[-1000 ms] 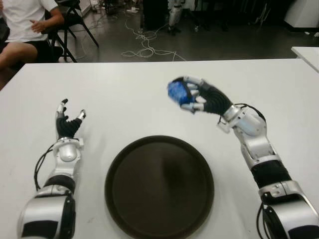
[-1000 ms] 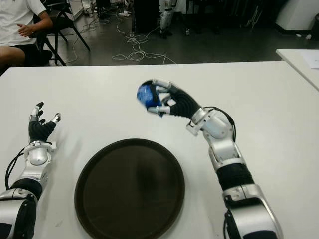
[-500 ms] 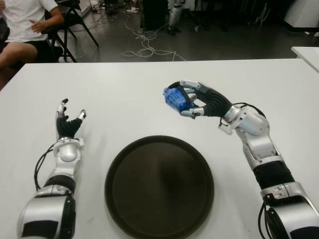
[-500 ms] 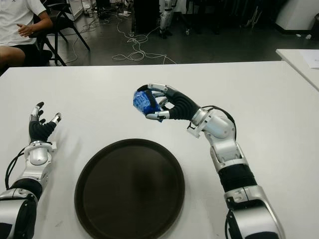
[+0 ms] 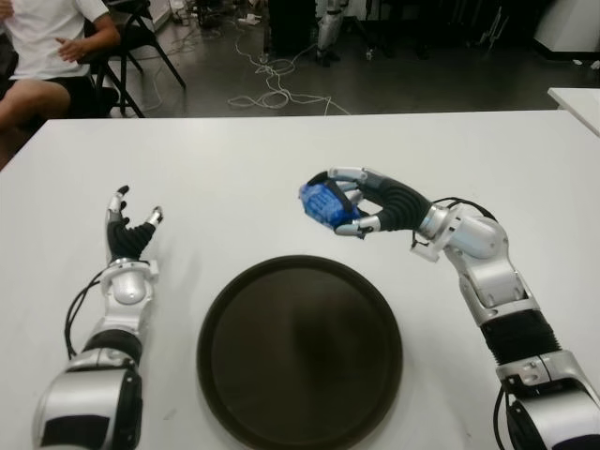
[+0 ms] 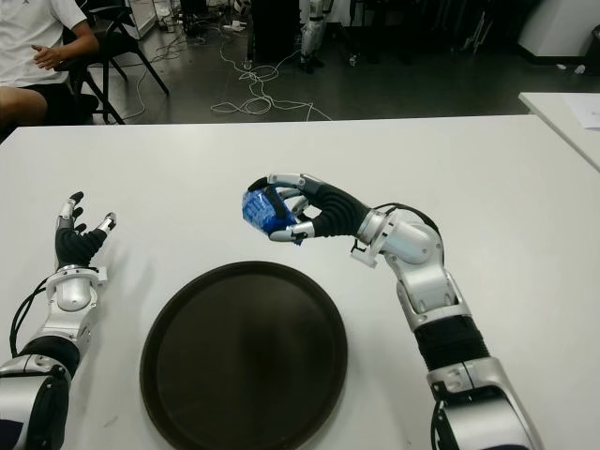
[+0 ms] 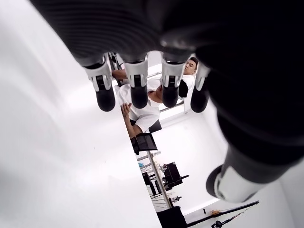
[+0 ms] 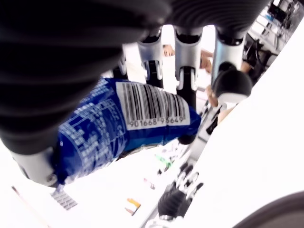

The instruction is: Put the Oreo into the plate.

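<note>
My right hand point(image 5: 349, 204) is shut on a blue Oreo packet point(image 5: 323, 202), holding it in the air just beyond the far rim of the round dark plate point(image 5: 300, 351). In the right wrist view the blue Oreo packet point(image 8: 128, 121) shows a white barcode and sits between curled fingers point(image 8: 186, 61) and thumb. The plate lies on the white table point(image 5: 234, 159) near the front, with nothing on it. My left hand point(image 5: 129, 230) shows at the left of the plate, fingers spread and holding nothing.
A person in a white shirt point(image 5: 42, 37) sits on a chair past the table's far left corner. Cables point(image 5: 272, 89) lie on the dark floor behind the table. Another white table's corner point(image 5: 577, 98) shows at the far right.
My right hand has moved down and to the left with the Oreo packet, closer to the plate's far rim. The left hand has not moved.
</note>
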Action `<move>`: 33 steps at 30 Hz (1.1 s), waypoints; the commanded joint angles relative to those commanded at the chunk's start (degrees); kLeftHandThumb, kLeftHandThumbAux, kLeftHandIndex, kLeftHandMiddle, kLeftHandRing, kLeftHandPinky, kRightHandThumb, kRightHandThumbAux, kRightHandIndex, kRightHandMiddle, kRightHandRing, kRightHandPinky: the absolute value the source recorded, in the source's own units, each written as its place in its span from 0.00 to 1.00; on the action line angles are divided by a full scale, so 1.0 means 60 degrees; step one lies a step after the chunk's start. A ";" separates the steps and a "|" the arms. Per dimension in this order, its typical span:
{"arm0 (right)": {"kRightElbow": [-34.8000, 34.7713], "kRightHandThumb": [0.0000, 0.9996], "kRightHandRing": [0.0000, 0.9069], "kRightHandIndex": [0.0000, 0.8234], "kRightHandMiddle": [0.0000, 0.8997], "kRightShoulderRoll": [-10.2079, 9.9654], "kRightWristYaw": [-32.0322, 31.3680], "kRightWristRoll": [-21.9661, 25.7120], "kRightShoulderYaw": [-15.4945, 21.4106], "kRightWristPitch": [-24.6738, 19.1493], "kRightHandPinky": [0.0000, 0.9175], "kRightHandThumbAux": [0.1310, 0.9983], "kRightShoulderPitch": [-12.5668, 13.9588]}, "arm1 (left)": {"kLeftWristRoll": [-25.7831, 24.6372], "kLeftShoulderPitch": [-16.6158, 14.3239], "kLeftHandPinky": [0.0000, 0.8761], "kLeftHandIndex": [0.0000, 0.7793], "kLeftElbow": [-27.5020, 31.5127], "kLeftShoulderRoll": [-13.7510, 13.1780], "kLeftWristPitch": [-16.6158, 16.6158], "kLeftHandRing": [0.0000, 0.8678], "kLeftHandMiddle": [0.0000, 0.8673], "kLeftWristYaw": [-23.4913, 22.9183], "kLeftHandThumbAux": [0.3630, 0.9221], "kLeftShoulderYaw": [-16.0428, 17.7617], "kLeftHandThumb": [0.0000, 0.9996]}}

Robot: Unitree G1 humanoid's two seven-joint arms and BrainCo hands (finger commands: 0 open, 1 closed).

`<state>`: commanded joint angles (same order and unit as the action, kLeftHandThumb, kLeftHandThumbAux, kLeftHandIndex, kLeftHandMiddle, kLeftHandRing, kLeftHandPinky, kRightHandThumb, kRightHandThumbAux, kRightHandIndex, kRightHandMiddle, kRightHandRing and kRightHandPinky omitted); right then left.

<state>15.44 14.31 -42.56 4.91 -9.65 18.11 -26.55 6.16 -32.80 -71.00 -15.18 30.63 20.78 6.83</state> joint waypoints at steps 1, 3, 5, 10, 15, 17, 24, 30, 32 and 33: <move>-0.0041 0.73 0.95 0.53 0.97 -0.0010 -0.0050 0.0066 -0.0005 -0.0061 0.93 0.67 0.0010 | 0.0021 -0.0004 0.03 0.06 -0.0004 -0.0003 -0.0015 0.05 0.07 0.0037 0.64 -0.0013 0.00; -0.0139 0.73 0.95 0.53 0.97 -0.0040 -0.0115 0.0169 -0.0015 -0.0171 0.93 0.66 0.0042 | 0.0050 -0.0012 0.03 0.06 -0.0011 -0.0001 -0.0034 0.05 0.07 0.0093 0.63 -0.0031 0.00; -0.0219 0.73 0.95 0.53 0.97 -0.0064 -0.0140 0.0215 -0.0020 -0.0245 0.93 0.67 0.0069 | 0.0059 -0.0016 0.03 0.05 -0.0014 0.0004 -0.0041 0.04 0.07 0.0118 0.62 -0.0037 0.00; -0.0293 0.73 0.94 0.53 0.96 -0.0091 -0.0173 0.0179 -0.0078 -0.0421 0.93 0.66 0.0039 | 0.0037 -0.0003 0.02 0.05 0.0019 0.0010 -0.0022 0.04 0.06 0.0098 0.61 -0.0028 0.00; -0.0340 0.74 0.94 0.53 0.96 -0.0225 -0.0073 0.0011 -0.0253 -0.0640 0.94 0.67 0.0024 | 0.0040 0.0010 0.02 0.05 0.0041 0.0011 -0.0031 0.03 0.06 0.0105 0.61 -0.0034 0.00; -0.0368 0.74 0.95 0.53 0.96 -0.0214 -0.0057 -0.0031 -0.0303 -0.0728 0.94 0.67 0.0024 | 0.0036 0.0014 0.02 0.05 0.0044 0.0011 -0.0027 0.04 0.06 0.0112 0.62 -0.0030 0.00; -0.0627 0.74 0.94 0.53 0.95 -0.0283 0.0174 -0.0386 -0.0656 -0.1183 0.93 0.66 0.0032 | 0.0021 0.0018 0.02 0.05 0.0050 0.0011 -0.0032 0.04 0.07 0.0136 0.62 -0.0014 0.00; -0.0847 0.74 0.95 0.53 0.96 -0.0318 0.0341 -0.0584 -0.0823 -0.0893 0.94 0.66 0.0141 | 0.0049 0.0047 0.01 0.05 0.0061 0.0001 0.0009 0.04 0.07 0.0087 0.65 -0.0047 0.00; -0.0988 0.74 0.95 0.53 0.96 -0.0300 0.0333 -0.0617 -0.0905 -0.0897 0.94 0.67 0.0197 | 0.0096 0.0049 0.02 0.05 0.0049 -0.0015 0.0008 0.04 0.07 0.0119 0.66 -0.0083 0.00; -0.1039 0.74 0.95 0.53 0.96 -0.0285 0.0336 -0.0621 -0.0933 -0.0924 0.94 0.67 0.0214 | 0.0105 0.0047 0.02 0.06 0.0044 -0.0019 0.0007 0.04 0.07 0.0130 0.66 -0.0093 0.00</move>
<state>9.20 12.60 -40.54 1.18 -15.25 12.56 -25.27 6.79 -32.51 -70.74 -15.29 30.67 21.55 6.27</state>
